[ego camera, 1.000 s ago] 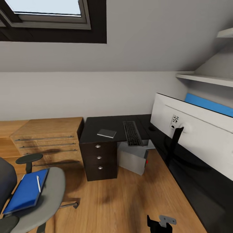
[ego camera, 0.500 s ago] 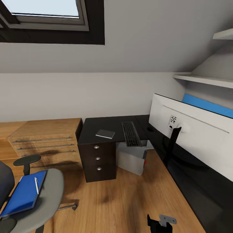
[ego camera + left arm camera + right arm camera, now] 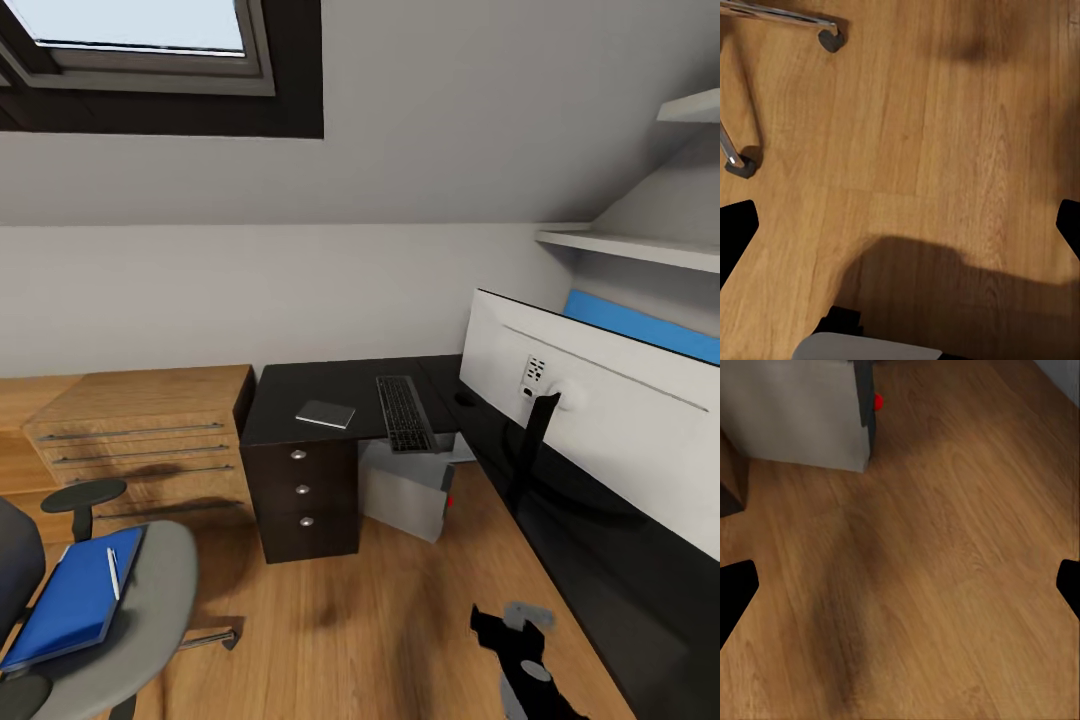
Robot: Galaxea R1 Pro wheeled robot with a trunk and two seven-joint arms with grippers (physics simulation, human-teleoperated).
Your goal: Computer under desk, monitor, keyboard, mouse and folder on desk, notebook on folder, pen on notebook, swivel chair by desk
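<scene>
Two tools: both are seen spread wide with nothing between the fingers.
Right tool [image 3: 900, 589]: its dark fingertips [image 3: 736, 592] sit at opposite edges of the right wrist view over bare wooden floor [image 3: 945, 585]; in the head view the black and grey arm end [image 3: 522, 645] is seen low, beside the near wing of the desk.
Left tool [image 3: 900, 232]: dark fingertips [image 3: 735, 236] are likewise well apart above the floor, with a chrome caster leg [image 3: 791, 16] of the chair near.
Light grey boxy computer tower [image 3: 405, 490]: stood on the floor under the black L-shaped desk [image 3: 330, 385], a small red spot on its side.
Slim dark grey keyboard [image 3: 404, 412]: laid on the desk, its near end overhanging the edge.
Small thin dark grey notebook [image 3: 326, 414]: flat on the desk above the three drawers, beside the keyboard but apart.
Large wide monitor [image 3: 600, 415]: seen from its pale back on the desk's right wing, on a thin black stem.
Bright blue flat folder [image 3: 70, 600]: lying on the seat of the grey upholstered swivel chair [image 3: 150, 620], well apart from the desk.
Thin white pen [image 3: 113, 572]: resting on the folder.
Light wooden drawer unit [image 3: 140, 430]: stood against the wall, just beside the desk.
</scene>
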